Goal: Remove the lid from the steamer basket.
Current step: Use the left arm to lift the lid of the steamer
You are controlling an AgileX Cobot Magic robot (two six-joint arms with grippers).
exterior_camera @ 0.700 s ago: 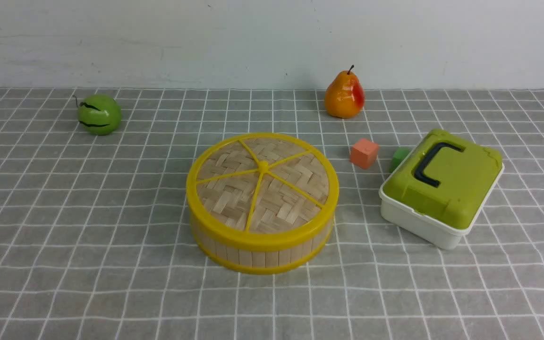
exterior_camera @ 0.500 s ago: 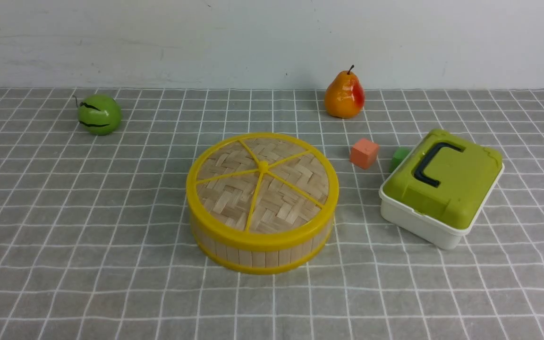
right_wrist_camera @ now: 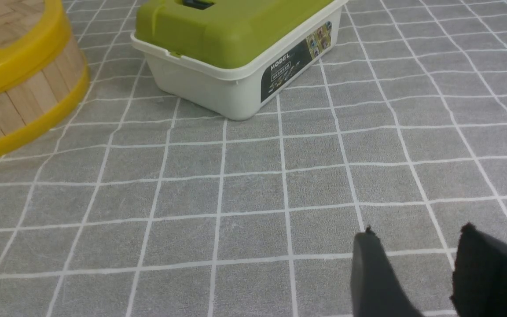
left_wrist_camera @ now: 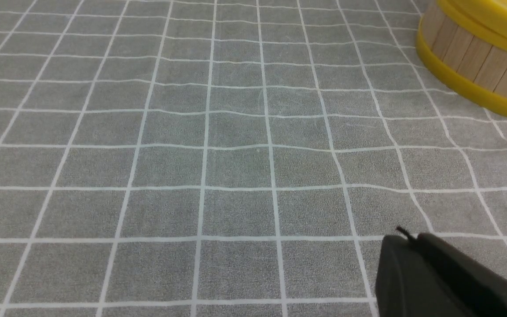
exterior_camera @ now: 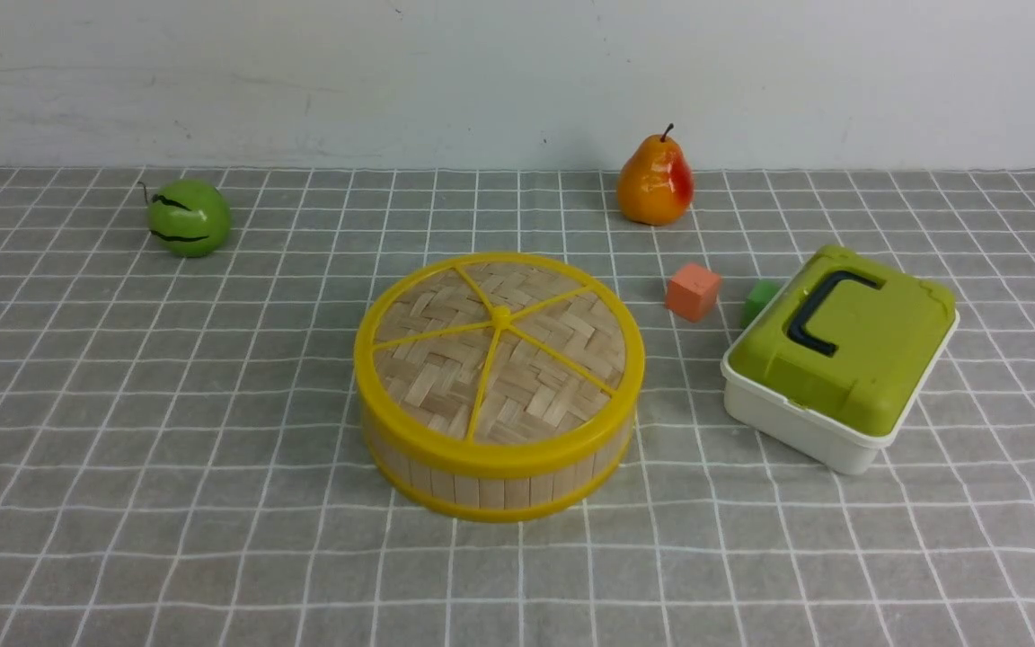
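Observation:
The steamer basket (exterior_camera: 490,481) stands at the middle of the checked cloth, a round tub with pale slat wall and yellow rims. Its lid (exterior_camera: 499,359), woven bamboo with yellow rim, spokes and centre knob, sits closed on top. Neither arm shows in the front view. In the left wrist view my left gripper (left_wrist_camera: 409,240) is shut with nothing in it, low over bare cloth, well apart from the basket's wall (left_wrist_camera: 478,57). In the right wrist view my right gripper (right_wrist_camera: 418,233) is open and empty over the cloth, with the basket (right_wrist_camera: 20,101) off to one side.
A white box with a green lid and dark handle (exterior_camera: 841,355) stands right of the basket, also seen in the right wrist view (right_wrist_camera: 236,48). Behind are an orange cube (exterior_camera: 693,291), a green cube (exterior_camera: 758,299), a pear (exterior_camera: 655,182) and a green ball (exterior_camera: 188,217).

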